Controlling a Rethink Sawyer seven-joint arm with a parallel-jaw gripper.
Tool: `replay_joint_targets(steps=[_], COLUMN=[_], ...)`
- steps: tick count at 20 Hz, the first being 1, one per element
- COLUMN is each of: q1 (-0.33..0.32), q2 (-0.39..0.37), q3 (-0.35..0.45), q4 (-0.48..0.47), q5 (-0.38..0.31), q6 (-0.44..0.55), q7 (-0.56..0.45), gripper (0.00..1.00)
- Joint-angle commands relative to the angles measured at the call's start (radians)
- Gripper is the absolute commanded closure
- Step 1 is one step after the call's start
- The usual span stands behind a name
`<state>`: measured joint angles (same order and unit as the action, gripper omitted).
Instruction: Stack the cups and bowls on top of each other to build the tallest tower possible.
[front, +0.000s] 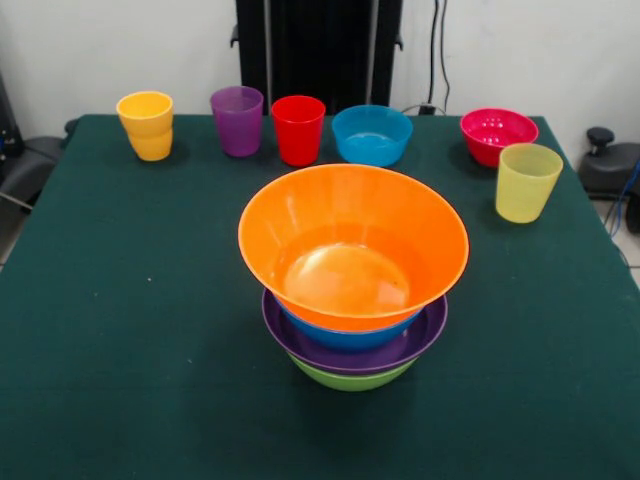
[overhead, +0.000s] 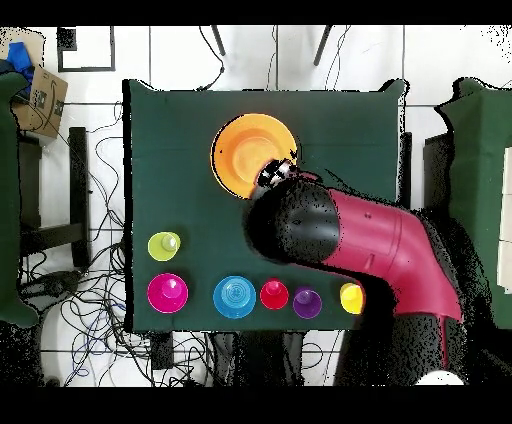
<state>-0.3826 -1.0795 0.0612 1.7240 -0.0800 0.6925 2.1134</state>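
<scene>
The tower stands mid-table: a green bowl at the bottom, then a purple bowl, a blue bowl and the wide orange bowl on top. Along the far edge stand an orange-yellow cup, a purple cup, a red cup, a small blue bowl and a red-pink bowl. A pale yellow cup stands nearer. The gripper shows only in the overhead view, at the orange bowl's rim; it is open.
The red and black arm reaches over the table from the base side and hides part of the cloth beside the tower. The green table cloth lies under everything. Cables and boxes lie on the floor around the table.
</scene>
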Motion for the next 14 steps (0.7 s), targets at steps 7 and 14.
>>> replay_joint_targets(steps=[7, 14], q1=[-0.144, -0.173], q2=[-0.062, 0.027], q3=[0.169, 0.208], q4=[0.447, 0.501], q5=[-0.212, -0.292], q6=[-0.218, -0.376], q7=[-0.272, -0.142], gripper=[0.0, 0.0])
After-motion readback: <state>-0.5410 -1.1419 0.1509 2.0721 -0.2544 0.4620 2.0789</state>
